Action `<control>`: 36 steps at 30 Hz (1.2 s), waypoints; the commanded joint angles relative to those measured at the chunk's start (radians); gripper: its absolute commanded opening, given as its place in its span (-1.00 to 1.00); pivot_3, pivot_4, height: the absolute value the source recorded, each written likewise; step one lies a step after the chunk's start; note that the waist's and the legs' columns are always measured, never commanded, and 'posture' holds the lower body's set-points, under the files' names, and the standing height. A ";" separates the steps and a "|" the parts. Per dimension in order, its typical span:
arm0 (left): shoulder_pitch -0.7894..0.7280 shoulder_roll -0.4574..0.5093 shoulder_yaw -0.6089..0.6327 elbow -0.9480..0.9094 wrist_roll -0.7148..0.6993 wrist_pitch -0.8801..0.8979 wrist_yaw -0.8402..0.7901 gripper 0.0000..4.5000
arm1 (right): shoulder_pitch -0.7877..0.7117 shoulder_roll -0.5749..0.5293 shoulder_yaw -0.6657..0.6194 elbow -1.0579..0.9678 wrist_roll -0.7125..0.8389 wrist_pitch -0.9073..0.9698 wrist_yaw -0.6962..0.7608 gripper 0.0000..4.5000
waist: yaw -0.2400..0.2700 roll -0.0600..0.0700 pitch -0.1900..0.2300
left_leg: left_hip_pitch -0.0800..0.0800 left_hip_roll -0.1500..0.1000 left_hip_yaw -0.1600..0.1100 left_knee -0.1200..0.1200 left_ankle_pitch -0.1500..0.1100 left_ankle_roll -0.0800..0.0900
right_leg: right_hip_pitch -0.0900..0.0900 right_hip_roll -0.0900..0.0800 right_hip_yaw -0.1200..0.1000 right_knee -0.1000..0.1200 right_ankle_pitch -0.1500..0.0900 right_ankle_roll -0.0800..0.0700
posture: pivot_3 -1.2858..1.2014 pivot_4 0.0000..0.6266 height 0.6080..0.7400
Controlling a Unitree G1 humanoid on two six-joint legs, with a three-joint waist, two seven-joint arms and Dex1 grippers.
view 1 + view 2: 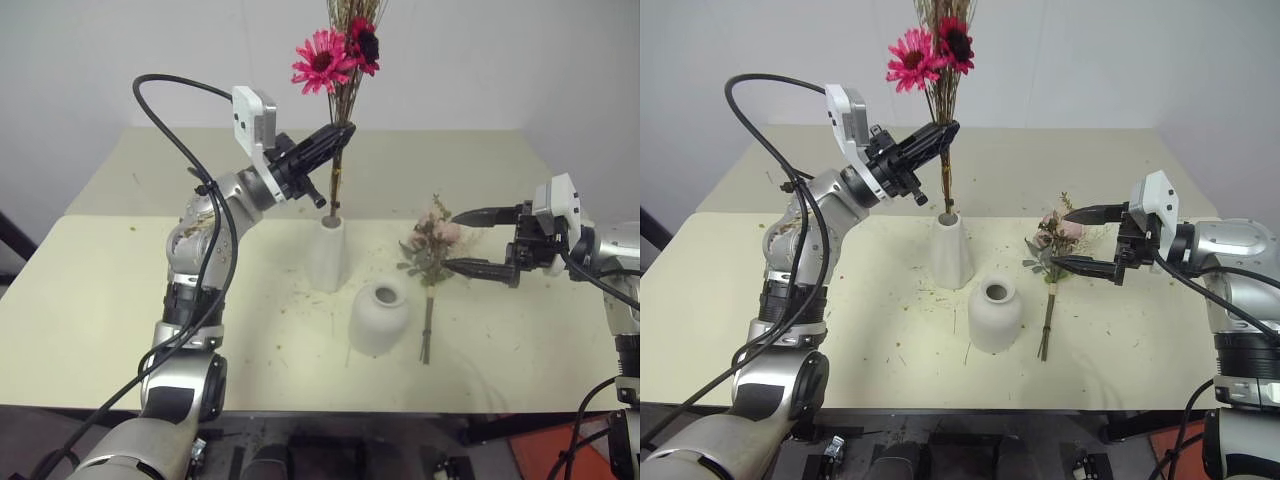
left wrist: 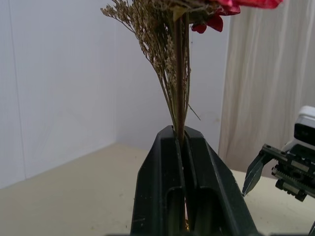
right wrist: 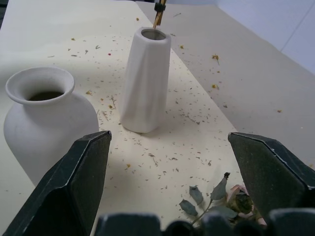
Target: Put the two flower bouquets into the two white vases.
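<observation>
Left fingers [image 2: 184, 147] clamp the daisy bouquet [image 1: 340, 60] — right fingers [image 1: 478, 242] gape wide, empty.

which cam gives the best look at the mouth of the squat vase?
Right wrist view: the squat vase sits close, with its flared rim and dark opening seen from just above. Both eye views show the whole vase between the tall vase and the rose bouquet, with the mouth a small oval.
</observation>
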 commanded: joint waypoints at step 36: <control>0.127 -0.052 -0.028 0.007 0.093 -0.095 0.054 -0.99 | 0.046 -0.033 -0.074 -0.119 0.079 0.179 -0.129 1.00 | 0.002 0.000 0.000 | 0.000 0.000 0.000 0.001 0.000 0.000 | 0.000 0.000 0.000 0.001 0.000 0.000 | 0.03 -0.52 1.00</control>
